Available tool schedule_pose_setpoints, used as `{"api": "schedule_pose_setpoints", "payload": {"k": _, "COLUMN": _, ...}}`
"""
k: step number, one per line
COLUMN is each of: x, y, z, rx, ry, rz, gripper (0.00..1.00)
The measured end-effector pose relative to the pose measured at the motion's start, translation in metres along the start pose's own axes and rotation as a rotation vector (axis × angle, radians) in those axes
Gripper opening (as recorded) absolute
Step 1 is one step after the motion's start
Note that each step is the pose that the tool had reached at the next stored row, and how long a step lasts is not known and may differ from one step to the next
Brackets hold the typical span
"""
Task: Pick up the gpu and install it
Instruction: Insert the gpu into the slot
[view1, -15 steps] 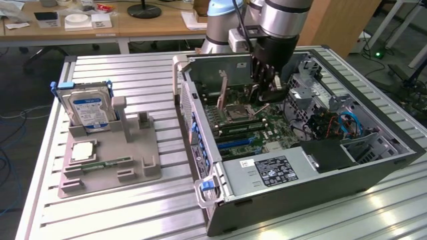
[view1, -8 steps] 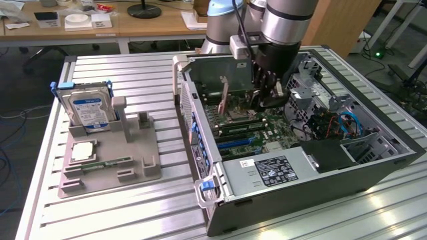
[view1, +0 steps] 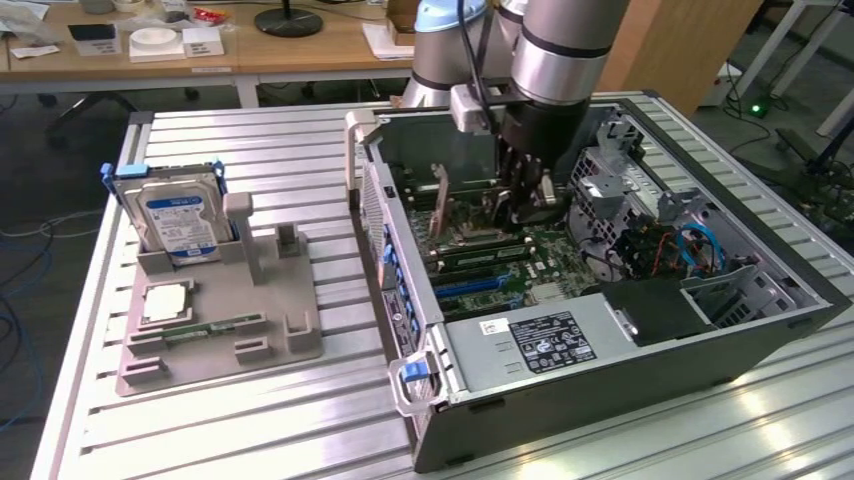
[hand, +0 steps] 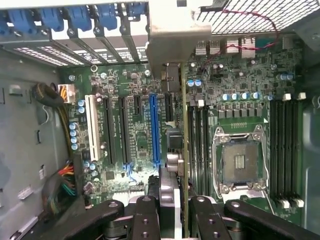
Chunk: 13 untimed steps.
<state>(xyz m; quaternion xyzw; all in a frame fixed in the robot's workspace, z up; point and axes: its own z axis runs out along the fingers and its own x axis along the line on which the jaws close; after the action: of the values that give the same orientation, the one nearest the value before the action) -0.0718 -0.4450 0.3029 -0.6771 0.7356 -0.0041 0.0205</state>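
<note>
The exterior view is set off the arm (view1: 567, 50), high and well back. It looks obliquely down on the table (view1: 240, 420) and into the open side of the computer case (view1: 601, 390). The wrist view sits just behind the gripper (hand: 172, 200) and faces along it, close to the motherboard (hand: 135, 100). Its line of sight runs along the gpu (hand: 183, 140), which appears edge-on. Both views share the case interior: the motherboard, the CPU socket (hand: 239, 161) and the memory slots (hand: 285, 150).
</note>
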Motion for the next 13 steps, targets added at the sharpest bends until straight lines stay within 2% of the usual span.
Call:
{"api": "schedule_pose_setpoints", "payload": {"k": 3, "x": 0.001, "y": 0.0058, "z": 0.0052, "rx": -0.0019, "ry": 0.0002, "rz": 0.0, "gripper": 0.29}}
{"api": "schedule_pose_setpoints", "payload": {"k": 9, "x": 0.006, "y": 0.0063, "z": 0.0147, "rx": -0.0072, "ry": 0.0007, "rz": 0.0, "gripper": 0.29}}
{"api": "schedule_pose_setpoints", "payload": {"k": 13, "x": 0.007, "y": 0.0105, "z": 0.0218, "rx": -0.0094, "ry": 0.0008, "rz": 0.0, "gripper": 0.29}}
